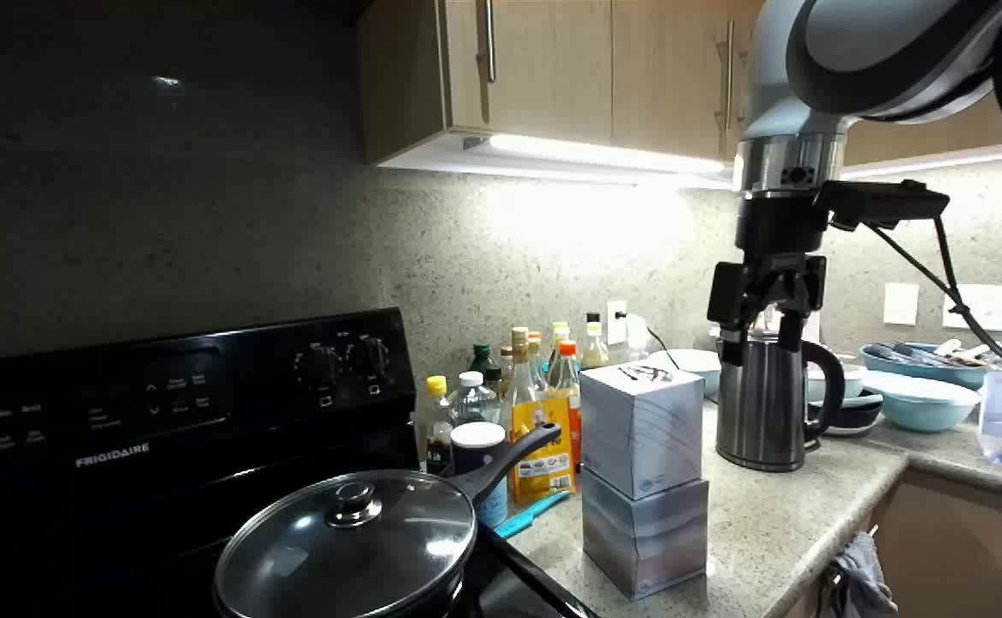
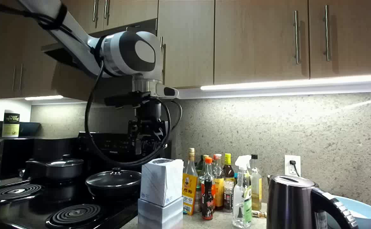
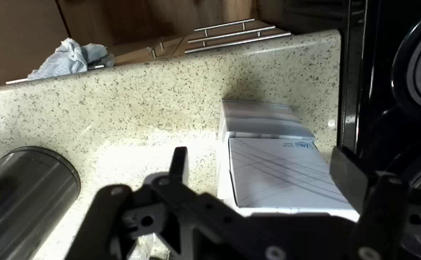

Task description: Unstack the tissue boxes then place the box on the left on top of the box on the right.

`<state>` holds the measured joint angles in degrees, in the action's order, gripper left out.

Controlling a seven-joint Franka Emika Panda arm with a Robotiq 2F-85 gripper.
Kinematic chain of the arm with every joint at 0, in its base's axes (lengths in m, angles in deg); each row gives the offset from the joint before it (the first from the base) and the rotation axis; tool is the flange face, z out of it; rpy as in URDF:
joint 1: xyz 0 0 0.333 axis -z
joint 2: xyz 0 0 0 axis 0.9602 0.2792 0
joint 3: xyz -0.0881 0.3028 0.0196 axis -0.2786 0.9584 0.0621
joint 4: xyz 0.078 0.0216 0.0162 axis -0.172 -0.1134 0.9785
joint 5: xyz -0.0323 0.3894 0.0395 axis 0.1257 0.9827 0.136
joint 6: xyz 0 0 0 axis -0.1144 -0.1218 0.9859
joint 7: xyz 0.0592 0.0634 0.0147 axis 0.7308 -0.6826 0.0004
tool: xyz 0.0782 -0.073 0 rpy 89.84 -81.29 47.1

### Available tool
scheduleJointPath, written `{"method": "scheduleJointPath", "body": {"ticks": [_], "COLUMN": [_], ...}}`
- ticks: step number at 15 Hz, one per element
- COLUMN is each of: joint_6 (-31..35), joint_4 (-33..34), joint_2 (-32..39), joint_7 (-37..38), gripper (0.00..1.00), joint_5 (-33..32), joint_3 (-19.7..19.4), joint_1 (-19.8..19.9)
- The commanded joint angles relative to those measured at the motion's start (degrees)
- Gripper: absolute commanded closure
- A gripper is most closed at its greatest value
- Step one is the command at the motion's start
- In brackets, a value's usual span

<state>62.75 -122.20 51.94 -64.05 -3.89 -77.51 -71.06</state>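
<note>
Two tissue boxes stand stacked on the counter in both exterior views. The upper box (image 1: 640,433) (image 2: 161,183), white with thin grey lines, rests slightly offset on the lower box (image 1: 645,536) (image 2: 160,216), which has a grey wavy pattern. My gripper (image 1: 761,343) points down with its fingers spread, higher than the upper box's top and apart from it. Seen from the wrist, the upper box (image 3: 282,173) appears between the fingertips of the open gripper (image 3: 264,168), untouched, and part of the lower box (image 3: 264,119) shows beyond it.
A steel kettle (image 1: 758,403) stands beside the stack. Several bottles (image 1: 543,378) and a spray bottle (image 2: 242,190) line the backsplash. On the stove sits a lidded pan (image 1: 337,549), its handle (image 1: 518,455) reaching toward the boxes. A turquoise utensil (image 1: 535,515) lies nearby.
</note>
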Motion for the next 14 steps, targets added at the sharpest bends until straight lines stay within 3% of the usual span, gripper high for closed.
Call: {"method": "scheduleJointPath", "body": {"ticks": [1, 9, 14], "joint_6": [-0.2, -0.3, 0.6], "joint_4": [0.1, 0.6, 7.6], "joint_2": [0.0, 0.5, 9.8], "joint_7": [0.0, 0.4, 1.9], "gripper": [0.00, 0.00, 0.00], "joint_5": [0.0, -0.3, -1.2], "joint_3": [0.0, 0.2, 1.9], "joint_1": [0.0, 0.1, 0.0]}}
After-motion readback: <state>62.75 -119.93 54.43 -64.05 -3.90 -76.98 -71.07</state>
